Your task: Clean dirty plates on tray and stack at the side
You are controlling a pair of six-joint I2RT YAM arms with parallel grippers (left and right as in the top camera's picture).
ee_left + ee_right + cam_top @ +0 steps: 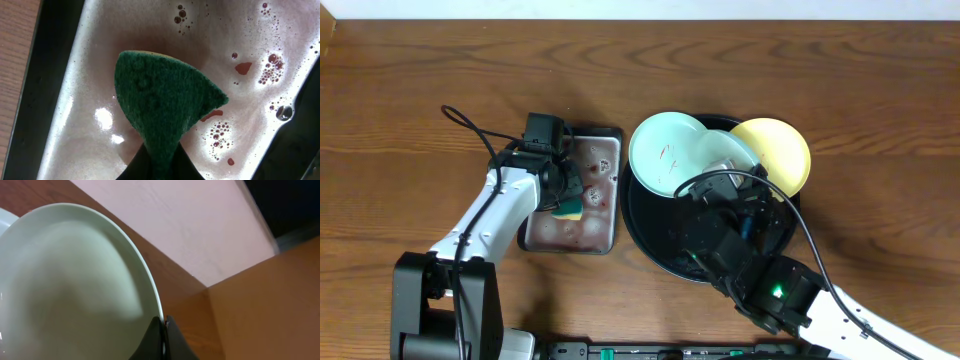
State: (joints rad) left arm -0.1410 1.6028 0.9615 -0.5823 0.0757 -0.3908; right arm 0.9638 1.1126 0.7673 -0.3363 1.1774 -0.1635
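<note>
**Tabletop stock: one pan, one tray, three plates**

Brown wood-grain table [840, 80], seen from overhead. You have two containers side by side at centre.

1. Rectangular metal pan [590, 225], on your left. Contents: shallow pinkish water with foam bubbles and red flecks. The left gripper [565, 195] hangs over it, jaws clenched on a green-and-yellow scouring sponge [568, 210]. The left wrist view shows the sponge's green face [160, 110] fanned out above the water; you cannot tell whether it touches.

2. Round black tray [660, 235], on your right, just beside the pan. Contents:
- left mint plate [665, 150], thin red smears on its face, lying across the tray's far-left rim;
- held mint plate [738, 152], between the other two and partly hidden;
- yellow plate [775, 150], overhanging the far-right rim.

The right gripper [718, 180] sits over the tray's middle. Its wrist view shows the jaws pinched on the rim of the held mint plate [70, 290], which is tilted up.
</note>
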